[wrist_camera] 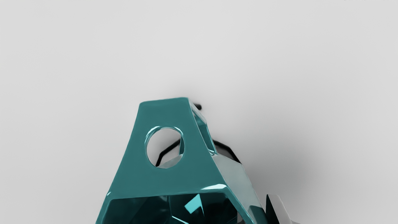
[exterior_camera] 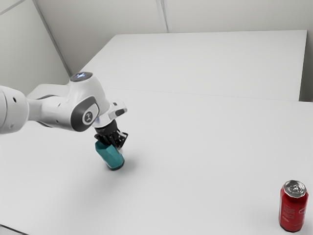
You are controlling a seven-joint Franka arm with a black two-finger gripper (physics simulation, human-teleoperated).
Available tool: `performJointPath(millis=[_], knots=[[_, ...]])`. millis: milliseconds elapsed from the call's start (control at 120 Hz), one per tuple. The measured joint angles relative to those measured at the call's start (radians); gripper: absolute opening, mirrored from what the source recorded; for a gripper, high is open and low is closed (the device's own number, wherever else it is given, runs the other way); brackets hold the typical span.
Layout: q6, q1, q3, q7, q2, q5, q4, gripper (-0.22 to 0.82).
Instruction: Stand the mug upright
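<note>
Teal mug (exterior_camera: 110, 156): at my gripper, leaning, mouth toward the exterior view's eleven o'clock, base toward five.
Black gripper (exterior_camera: 119, 145): I grip the mug.
Mug's uprighting: partly done, I judge; levelling and settling remain.

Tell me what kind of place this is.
Probably a plain robot lab or test cell, rendered in simulation: a jointed white arm reaches over a broad pale table with a mug and a can on it, and bare panelled walls stand behind.
</note>
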State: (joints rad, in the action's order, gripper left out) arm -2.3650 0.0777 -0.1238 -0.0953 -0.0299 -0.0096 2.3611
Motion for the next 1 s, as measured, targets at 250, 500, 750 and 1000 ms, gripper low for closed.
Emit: performJointPath(millis=[250, 500, 750, 1000], knots=[[-0.013, 0.000, 0.000, -0.004, 0.013, 0.021, 0.000, -0.02], [-0.017, -0.005, -0.001, 0.000, -0.008, 0.024, -0.001, 0.16], [-0.017, -0.029, 0.000, 0.003, -0.043, 0.024, 0.000, 0.26], [-0.010, -0.038, -0.001, 0.005, -0.072, 0.021, 0.000, 0.34]])
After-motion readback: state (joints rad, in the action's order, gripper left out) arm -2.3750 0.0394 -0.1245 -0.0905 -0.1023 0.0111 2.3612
